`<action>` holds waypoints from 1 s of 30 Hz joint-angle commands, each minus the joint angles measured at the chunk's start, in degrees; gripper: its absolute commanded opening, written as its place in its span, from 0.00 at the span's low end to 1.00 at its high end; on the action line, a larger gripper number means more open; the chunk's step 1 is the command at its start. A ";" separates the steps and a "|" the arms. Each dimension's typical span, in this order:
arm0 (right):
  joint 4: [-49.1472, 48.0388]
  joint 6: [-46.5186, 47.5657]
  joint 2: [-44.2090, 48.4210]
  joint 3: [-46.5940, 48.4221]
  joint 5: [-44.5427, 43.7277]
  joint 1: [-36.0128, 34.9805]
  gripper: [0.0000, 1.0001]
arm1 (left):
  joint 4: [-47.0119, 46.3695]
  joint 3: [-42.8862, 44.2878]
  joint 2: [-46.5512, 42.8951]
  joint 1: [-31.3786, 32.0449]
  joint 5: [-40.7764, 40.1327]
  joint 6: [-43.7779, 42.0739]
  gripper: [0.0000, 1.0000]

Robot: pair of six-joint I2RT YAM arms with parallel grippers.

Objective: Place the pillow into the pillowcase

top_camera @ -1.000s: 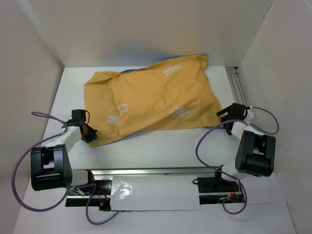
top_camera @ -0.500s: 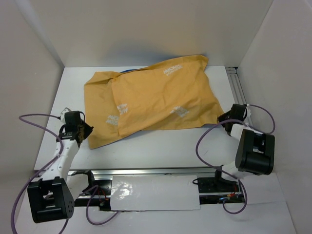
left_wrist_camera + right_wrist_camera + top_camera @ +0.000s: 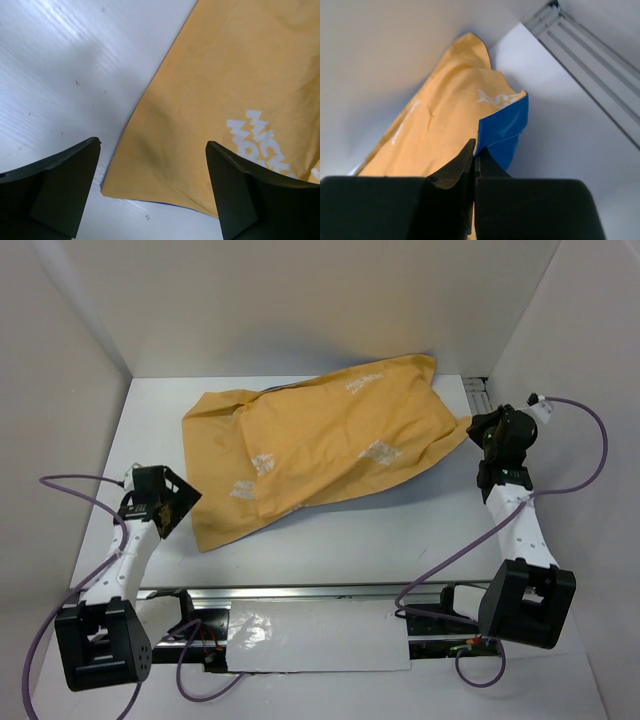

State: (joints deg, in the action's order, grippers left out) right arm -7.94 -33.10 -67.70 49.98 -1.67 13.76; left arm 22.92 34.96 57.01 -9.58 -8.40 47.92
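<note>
The pillowcase [image 3: 320, 450] lies orange side up across the middle of the table, bulky and creased, with white lettering showing. The pillow is hidden. My left gripper [image 3: 182, 502] is open at the pillowcase's front-left corner. In the left wrist view that orange corner [image 3: 225, 75] lies on the table between my spread left gripper [image 3: 152, 145] fingers, untouched. My right gripper [image 3: 478, 430] is shut on the pillowcase's right corner. In the right wrist view my right gripper [image 3: 476, 147] pinches the edge where the orange side [image 3: 435, 125] meets the blue side [image 3: 502, 130].
An aluminium rail [image 3: 488, 420] runs along the back right of the table, just behind my right gripper, and shows again as the rail [image 3: 590, 55]. A second rail [image 3: 300, 592] and a glossy white sheet [image 3: 315, 635] lie between the arm bases. White walls enclose three sides.
My right gripper shut on the pillowcase's right corner, then moved back and right, dragging the pillowcase rightward. My left gripper rose from the front-left corner and opened.
</note>
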 commanded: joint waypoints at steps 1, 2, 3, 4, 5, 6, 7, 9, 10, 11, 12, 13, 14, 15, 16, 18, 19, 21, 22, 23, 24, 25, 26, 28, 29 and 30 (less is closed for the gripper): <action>0.39 0.67 0.20 -0.58 -0.26 -0.05 0.00 | 3.10 0.03 3.70 0.09 4.87 0.95 1.00; 2.13 0.67 0.20 0.38 -0.78 -0.57 0.00 | 1.79 -1.02 3.72 0.09 6.63 0.95 1.00; 2.67 1.37 0.20 0.99 -1.83 -0.58 0.00 | 0.74 -3.47 3.72 0.09 10.39 -0.01 1.00; 2.67 2.07 -0.32 1.52 -1.84 -1.18 0.00 | -0.06 -4.80 3.72 0.09 11.56 -0.02 1.00; 3.28 2.08 -0.33 2.22 -1.84 -1.19 0.00 | -0.85 -6.12 3.20 0.70 12.18 -0.02 1.00; 3.29 2.08 -0.33 2.23 -2.37 -1.19 0.00 | -1.73 -8.66 2.50 1.32 12.18 -0.02 1.00; 3.29 2.60 -0.33 2.23 -2.37 -1.19 0.00 | -3.56 -9.90 1.88 1.32 12.18 -0.02 1.00; 3.81 2.60 0.20 2.76 -2.98 -1.19 0.00 | -4.89 -12.71 0.56 2.03 12.18 0.59 1.00; 3.81 3.13 0.20 3.45 -2.99 -1.19 0.00 | -5.42 -13.42 0.55 2.55 11.57 1.38 1.00; 4.42 3.13 0.20 3.46 -2.99 -1.19 0.00 | -6.04 -13.43 0.55 2.55 11.57 1.39 1.00; 4.95 3.13 0.20 3.98 -2.99 -1.19 0.00 | -6.04 -13.95 1.51 2.55 10.96 1.39 1.00; 4.96 3.13 0.20 3.99 -2.99 -1.19 0.00 | -6.04 -13.95 2.13 3.08 10.26 2.26 1.00; 4.96 3.13 0.20 3.99 -2.46 -1.19 0.00 | -6.04 -13.35 2.92 3.08 9.64 2.26 1.00; 4.96 3.13 0.72 3.99 -2.46 -1.71 0.00 | -6.04 -13.34 3.97 3.69 8.76 3.05 1.00; 4.43 3.13 1.34 3.99 -2.46 -1.72 0.00 | -6.04 -11.69 6.42 4.48 8.06 3.06 1.00; 4.43 3.13 1.87 3.99 -2.46 -1.72 0.00 | -5.25 -10.27 9.68 5.18 6.65 3.76 1.00; 4.43 3.13 1.87 3.99 -2.46 -1.72 0.00 | -5.25 -9.74 11.35 6.06 6.65 3.76 1.00; 5.04 3.75 2.49 3.99 -2.98 -1.72 0.00 | -6.65 -8.51 16.71 6.94 7.96 3.76 1.00; 5.04 3.75 2.49 3.99 -2.99 -2.24 0.00 | -7.53 -7.55 18.29 8.25 7.36 3.76 0.97; 5.04 3.75 2.49 3.99 -2.99 -2.25 0.00 | -6.75 -5.97 19.61 8.79 6.13 3.76 0.95; 5.04 3.75 2.49 3.99 -2.99 -2.25 0.00 | -6.75 -5.26 21.98 9.32 5.60 3.76 0.91; 5.04 3.75 2.49 3.99 -2.99 -2.25 0.00 | -6.22 -4.64 22.87 10.02 5.59 3.76 0.81; 5.04 3.75 2.49 3.99 -2.99 -2.77 0.00 | -6.22 -4.12 23.75 10.02 5.59 3.76 0.60; 5.57 3.75 2.49 3.99 -2.99 -2.77 0.00 | -7.54 -4.11 25.07 10.02 6.91 3.76 0.25; 5.57 3.75 3.01 4.51 -3.60 -2.77 0.00 | -8.23 -3.50 25.08 10.63 6.91 3.24 0.00; 5.57 4.36 3.01 4.52 -3.60 -2.77 0.00 | -9.11 -3.50 25.08 10.64 7.52 2.71 0.00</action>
State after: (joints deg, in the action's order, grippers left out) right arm -0.27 -30.09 -67.83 50.59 -3.79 11.42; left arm 8.88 33.85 79.15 0.03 -0.03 52.03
